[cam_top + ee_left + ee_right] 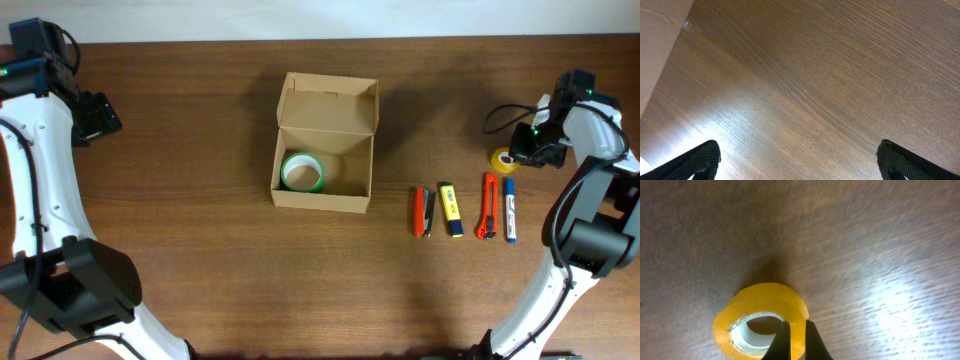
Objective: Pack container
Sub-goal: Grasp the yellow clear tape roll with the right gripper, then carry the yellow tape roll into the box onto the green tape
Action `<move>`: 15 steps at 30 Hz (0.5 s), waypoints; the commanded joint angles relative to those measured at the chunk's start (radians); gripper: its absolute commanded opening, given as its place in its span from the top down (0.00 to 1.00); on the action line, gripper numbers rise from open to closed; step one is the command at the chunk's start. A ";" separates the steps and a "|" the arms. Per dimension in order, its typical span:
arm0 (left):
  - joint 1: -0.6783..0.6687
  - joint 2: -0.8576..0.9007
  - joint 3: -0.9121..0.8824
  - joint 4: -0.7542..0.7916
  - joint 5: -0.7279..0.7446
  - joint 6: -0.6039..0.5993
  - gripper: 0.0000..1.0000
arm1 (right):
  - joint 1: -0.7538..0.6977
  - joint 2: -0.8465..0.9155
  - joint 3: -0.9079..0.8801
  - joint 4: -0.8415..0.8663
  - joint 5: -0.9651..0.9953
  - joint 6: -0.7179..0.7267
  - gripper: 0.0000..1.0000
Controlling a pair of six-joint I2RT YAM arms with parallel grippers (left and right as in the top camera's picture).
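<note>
The container [352, 198], a tan cardboard box with its flap lid standing open at the back, sits mid-table with a green tape roll [301, 173] inside. My right gripper [798, 339] is shut on the wall of a yellow tape roll [760, 315], one finger inside the white core and one outside; the overhead view shows that roll [501, 159] at the far right, on the table. My left gripper [799, 160] is open and empty over bare wood at the far left [95, 115].
To the right of the box lie a red and black stapler [428, 212], a yellow marker [451, 209], a red utility knife [488, 206] and a blue marker [510, 210]. A box edge [655, 45] shows in the left wrist view.
</note>
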 commanded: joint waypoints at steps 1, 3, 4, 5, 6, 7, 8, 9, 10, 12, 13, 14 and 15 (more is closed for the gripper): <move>0.006 -0.030 -0.005 0.000 0.004 0.016 0.00 | 0.031 0.034 0.088 -0.051 -0.038 -0.003 0.96; 0.006 -0.030 -0.005 0.000 0.004 0.016 0.00 | 0.047 0.033 0.148 -0.076 -0.056 -0.006 0.96; 0.006 -0.030 -0.005 0.000 0.004 0.016 0.00 | 0.056 0.033 0.178 -0.087 -0.061 -0.006 0.96; 0.006 -0.030 -0.005 0.000 0.004 0.016 0.00 | 0.068 0.033 0.217 -0.101 -0.063 -0.006 0.96; 0.006 -0.030 -0.005 0.000 0.004 0.016 0.00 | 0.079 0.033 0.251 -0.115 -0.063 -0.006 0.96; 0.006 -0.030 -0.005 0.000 0.004 0.016 0.00 | 0.093 0.033 0.293 -0.131 -0.063 -0.006 0.96; 0.006 -0.030 -0.005 0.000 0.004 0.016 0.00 | 0.106 0.033 0.326 -0.143 -0.063 -0.006 0.96; 0.006 -0.030 -0.005 0.000 0.004 0.016 0.00 | 0.118 0.033 0.357 -0.153 -0.063 -0.006 0.96; 0.006 -0.030 -0.005 0.000 0.004 0.016 0.00 | 0.137 0.033 0.401 -0.171 -0.063 -0.006 0.96; 0.006 -0.030 -0.005 0.000 0.004 0.016 0.00 | 0.164 0.033 0.458 -0.202 -0.067 -0.006 0.96; 0.006 -0.030 -0.005 0.000 0.004 0.016 0.01 | 0.182 0.033 0.490 -0.220 -0.077 -0.006 0.96; 0.006 -0.030 -0.005 0.000 0.004 0.016 0.00 | 0.201 0.033 0.523 -0.239 -0.090 -0.006 0.96; 0.006 -0.030 -0.005 0.000 0.004 0.016 0.00 | 0.224 0.033 0.562 -0.261 -0.101 -0.006 0.96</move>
